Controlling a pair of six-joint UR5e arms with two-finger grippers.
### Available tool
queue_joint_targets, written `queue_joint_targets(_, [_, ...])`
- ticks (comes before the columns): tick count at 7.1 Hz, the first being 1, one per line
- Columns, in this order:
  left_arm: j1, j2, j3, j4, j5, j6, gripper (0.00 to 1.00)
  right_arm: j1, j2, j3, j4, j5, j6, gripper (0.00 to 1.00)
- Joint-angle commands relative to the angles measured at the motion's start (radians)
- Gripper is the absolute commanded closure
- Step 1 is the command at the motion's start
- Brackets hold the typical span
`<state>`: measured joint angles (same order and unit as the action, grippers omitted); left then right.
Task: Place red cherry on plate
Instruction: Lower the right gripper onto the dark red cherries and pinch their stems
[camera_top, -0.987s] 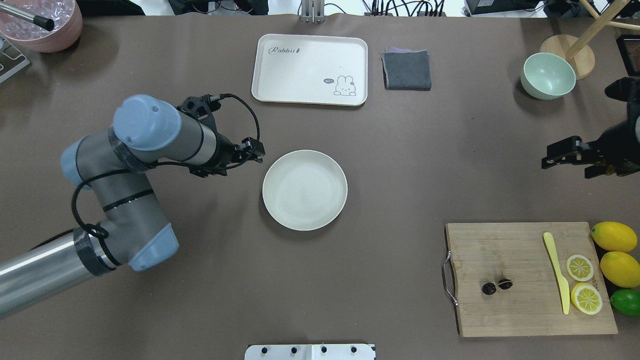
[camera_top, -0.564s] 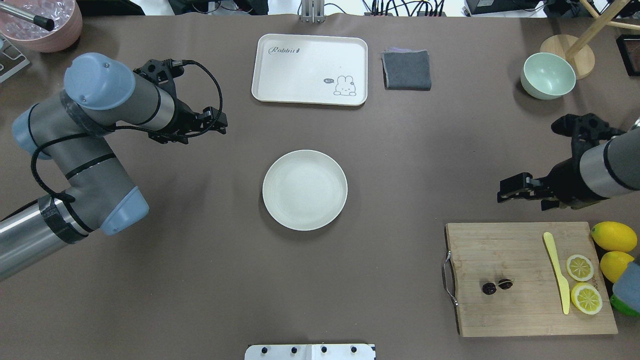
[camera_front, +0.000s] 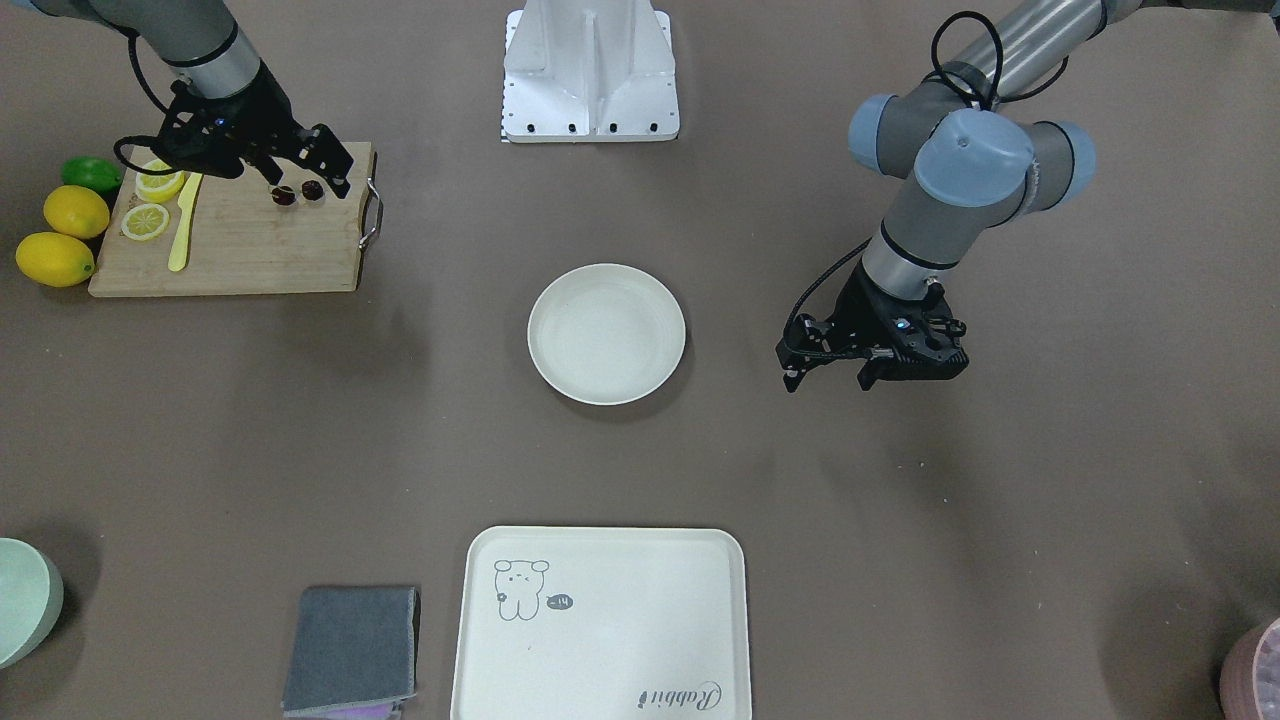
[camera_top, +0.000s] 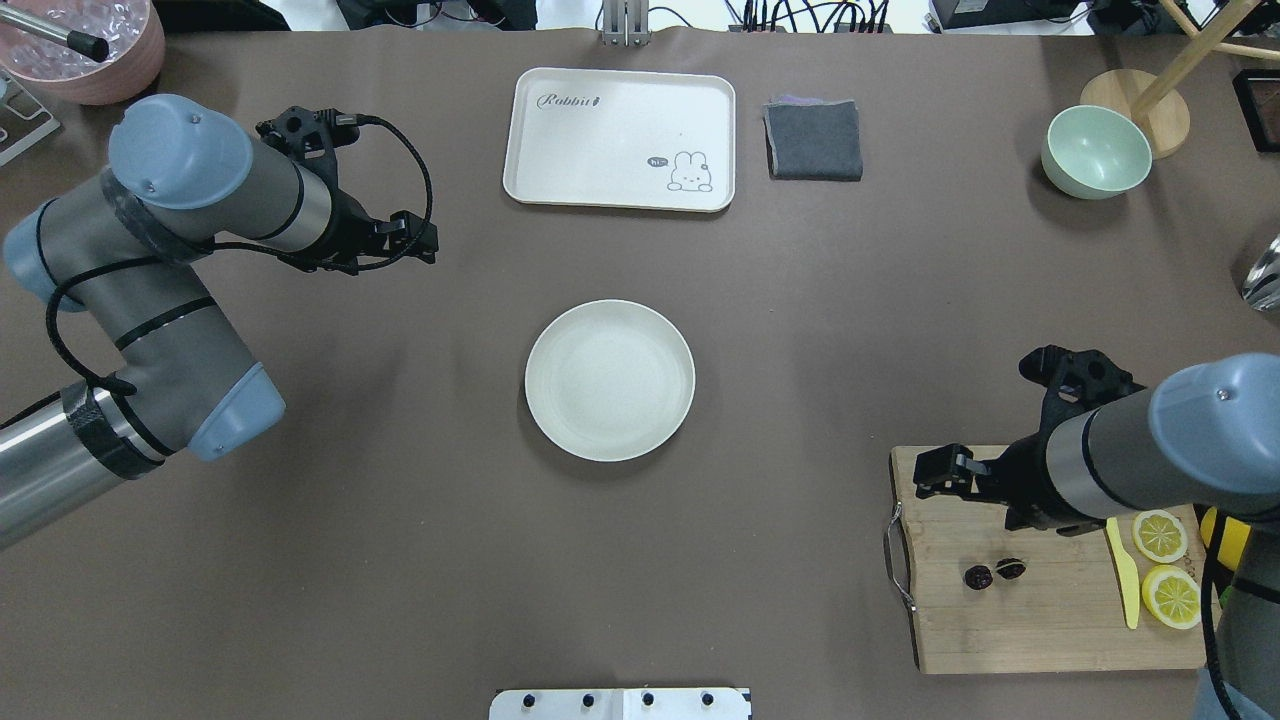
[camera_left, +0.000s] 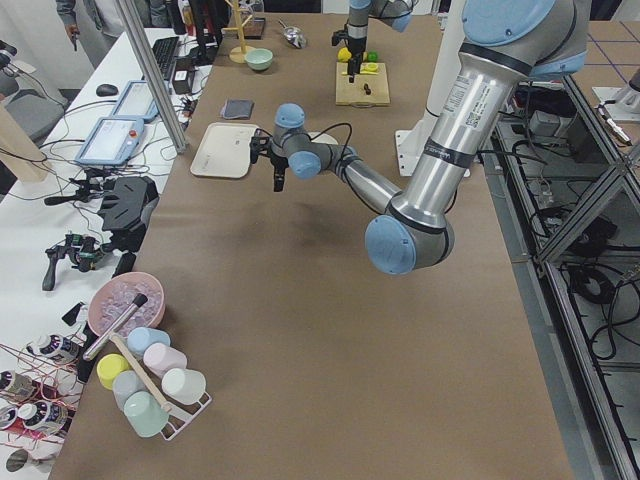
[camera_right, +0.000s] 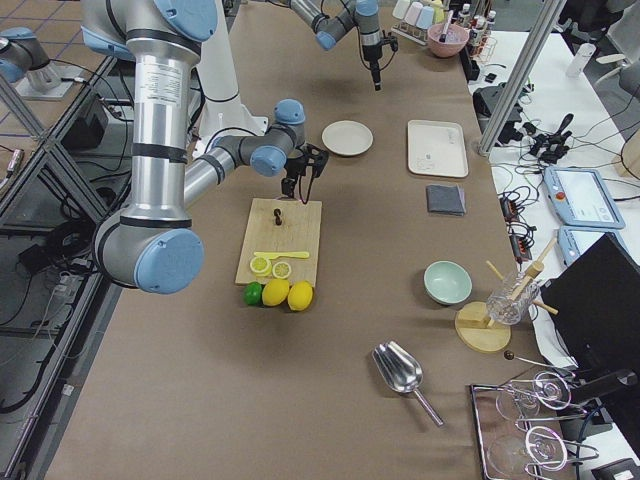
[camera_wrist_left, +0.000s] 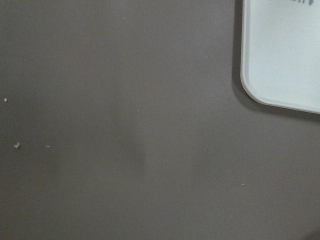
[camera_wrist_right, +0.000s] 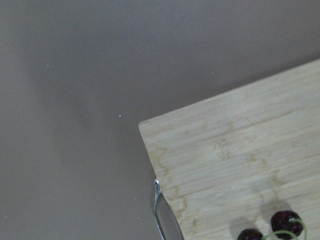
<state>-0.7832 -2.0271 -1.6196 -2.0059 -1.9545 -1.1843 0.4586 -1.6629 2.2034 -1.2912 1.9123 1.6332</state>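
The red cherry (camera_top: 993, 573), two small dark fruits on a thin stem, lies on the wooden cutting board (camera_top: 1050, 620) at the near right. It also shows at the bottom of the right wrist view, red cherry (camera_wrist_right: 272, 228). My right gripper (camera_top: 935, 470) hovers over the board's far left corner, a short way from the cherry, and looks open and empty. The cream-white plate (camera_top: 610, 380) sits empty at the table's middle. My left gripper (camera_top: 420, 240) hangs over bare table to the far left of the plate, looking open with nothing held.
On the board lie a yellow knife (camera_top: 1120, 575) and lemon slices (camera_top: 1165, 565); whole lemons and a lime sit at its right, partly hidden by my right arm. A cream tray (camera_top: 620, 130), grey cloth (camera_top: 813, 140) and mint bowl (camera_top: 1095, 150) line the far side.
My right arm swung in from the right edge and down to the cutting board's far left corner. My left arm pulled away from the plate toward the far left.
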Motion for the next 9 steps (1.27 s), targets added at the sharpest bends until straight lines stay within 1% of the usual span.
queue_joint_targets(1, [-0.008, 0.001, -0.003, -0.001, 0.003, 0.002, 0.02, -0.150, 0.000, 0.009, -0.003, -0.122, 0.239, 0.01])
queue_joint_targets(2, [-0.013, -0.001, -0.005, -0.001, 0.003, 0.002, 0.02, -0.165, -0.006, 0.010, -0.008, -0.150, 0.302, 0.02])
queue_joint_targets(3, [-0.014, -0.001, -0.006, -0.001, 0.009, 0.000, 0.02, -0.169, -0.018, 0.004, -0.011, -0.153, 0.324, 0.03])
queue_joint_targets(4, [-0.011, 0.001, -0.009, -0.001, 0.059, 0.000, 0.02, -0.170, -0.032, 0.003, -0.011, -0.153, 0.355, 0.05])
queue_joint_targets(6, [-0.005, 0.001, -0.006, -0.001, 0.072, 0.002, 0.02, -0.170, -0.067, 0.001, -0.013, -0.153, 0.358, 0.03])
queue_joint_targets(9, [-0.005, -0.001, -0.008, -0.002, 0.074, 0.000, 0.02, -0.166, -0.064, -0.005, -0.056, -0.153, 0.359, 0.03])
